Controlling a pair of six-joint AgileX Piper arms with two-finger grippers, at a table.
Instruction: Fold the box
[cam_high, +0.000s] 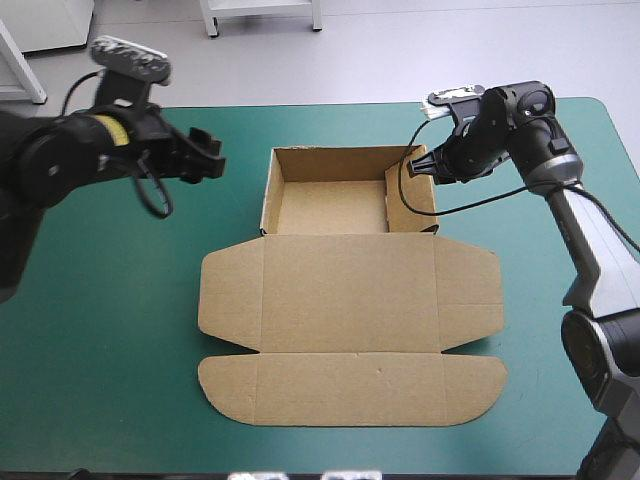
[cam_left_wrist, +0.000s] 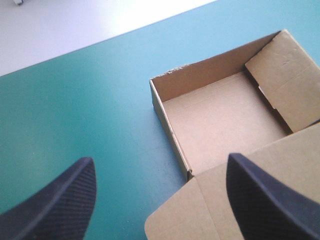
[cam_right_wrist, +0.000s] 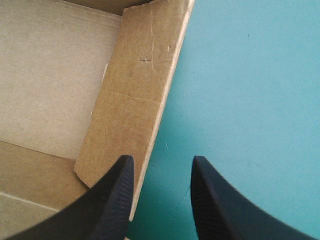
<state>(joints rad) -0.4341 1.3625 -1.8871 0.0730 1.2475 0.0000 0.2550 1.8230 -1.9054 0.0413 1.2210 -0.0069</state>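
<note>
The brown box (cam_high: 350, 300) sits on the teal-green desk (cam_high: 100, 380) as an open tray with its lid lying flat on the tray's near side, the left pincer (cam_high: 208, 158) spread wide just off the tray's left wall and the right pincer (cam_high: 420, 166) narrowly parted at its right wall.

The brown box (cam_high: 350, 290) lies in the middle of the teal-green surface (cam_high: 110, 330). Its far part is an open tray (cam_high: 330, 208) with short walls standing up. Its lid (cam_high: 350, 345) lies flat on the near side, joined to the tray, with rounded flaps at both ends.
</note>
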